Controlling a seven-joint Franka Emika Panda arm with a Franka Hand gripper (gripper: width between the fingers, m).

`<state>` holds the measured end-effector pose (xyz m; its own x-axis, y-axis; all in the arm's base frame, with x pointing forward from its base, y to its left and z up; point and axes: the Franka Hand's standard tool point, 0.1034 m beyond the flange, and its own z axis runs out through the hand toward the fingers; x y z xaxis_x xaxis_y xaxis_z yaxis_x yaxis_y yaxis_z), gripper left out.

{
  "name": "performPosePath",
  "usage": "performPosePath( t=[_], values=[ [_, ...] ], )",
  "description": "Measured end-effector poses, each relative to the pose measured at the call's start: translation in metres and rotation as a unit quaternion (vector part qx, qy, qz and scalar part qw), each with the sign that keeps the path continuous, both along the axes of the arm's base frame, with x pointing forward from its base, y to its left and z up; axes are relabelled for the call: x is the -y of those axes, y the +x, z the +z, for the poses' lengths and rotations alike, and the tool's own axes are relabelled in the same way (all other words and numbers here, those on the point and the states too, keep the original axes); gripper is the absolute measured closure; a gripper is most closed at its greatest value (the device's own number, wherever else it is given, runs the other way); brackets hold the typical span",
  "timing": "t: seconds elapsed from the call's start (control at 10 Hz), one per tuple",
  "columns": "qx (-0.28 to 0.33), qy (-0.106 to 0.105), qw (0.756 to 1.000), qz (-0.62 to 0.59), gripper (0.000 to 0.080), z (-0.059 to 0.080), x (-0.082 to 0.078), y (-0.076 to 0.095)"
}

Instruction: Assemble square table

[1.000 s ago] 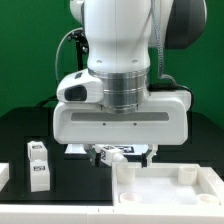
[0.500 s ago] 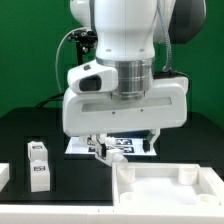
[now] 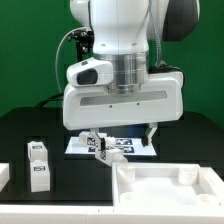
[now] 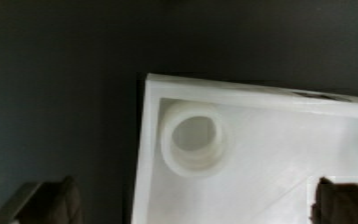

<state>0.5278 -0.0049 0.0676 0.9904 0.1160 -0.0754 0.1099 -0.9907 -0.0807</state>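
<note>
In the exterior view, the white square top (image 3: 165, 192) of the square table is seen nearest the camera, lying flat on the black table (image 3: 22, 125) towards the exterior view's right. Its raised rim faces up, and round sockets (image 3: 183, 172) are set inside its far corners. At the same depth, towards the exterior view's left, two short white legs (image 3: 38, 166) bearing black-and-white tags are stood well apart from the top. A further white block (image 3: 3, 173) is cut off by the frame edge.

Just beyond the top's far rim and higher up, the gripper (image 3: 122, 140) is held pointing down, with its fingers (image 3: 150, 132) spread wide and nothing clamped between them. No contact with the top can be made out.

In the wrist view, the gripper (image 4: 194, 205) is shown with its dark fingertips (image 4: 43, 200) set far apart. One corner of the square top (image 4: 265, 150), with a round socket (image 4: 194, 145) in it, is framed between and below them, apart from both.

Behind the gripper, the marker board (image 3: 125, 146) is laid flat on the table, and a green backdrop (image 3: 30, 50) closes the scene.
</note>
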Motion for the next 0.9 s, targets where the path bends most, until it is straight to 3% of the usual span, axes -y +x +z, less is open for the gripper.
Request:
performPosePath(
  t=[0.1,0.3,0.4,0.5,0.7,0.9],
  values=[
    [0.007,-0.002,1.0,0.007,0.015,-0.001,-0.001,-0.002],
    [0.0,-0.003,1.0,0.011,0.015,-0.004,-0.003,-0.041],
    [0.017,-0.009,1.0,0.015,0.015,-0.003,-0.002,-0.049],
    [0.041,-0.016,0.999,0.022,0.015,-0.002,-0.003,-0.048],
    [0.034,-0.014,0.999,0.021,0.015,-0.004,-0.002,-0.05],
    [0.065,-0.021,0.993,0.101,0.015,-0.011,0.003,-0.056]
  ],
)
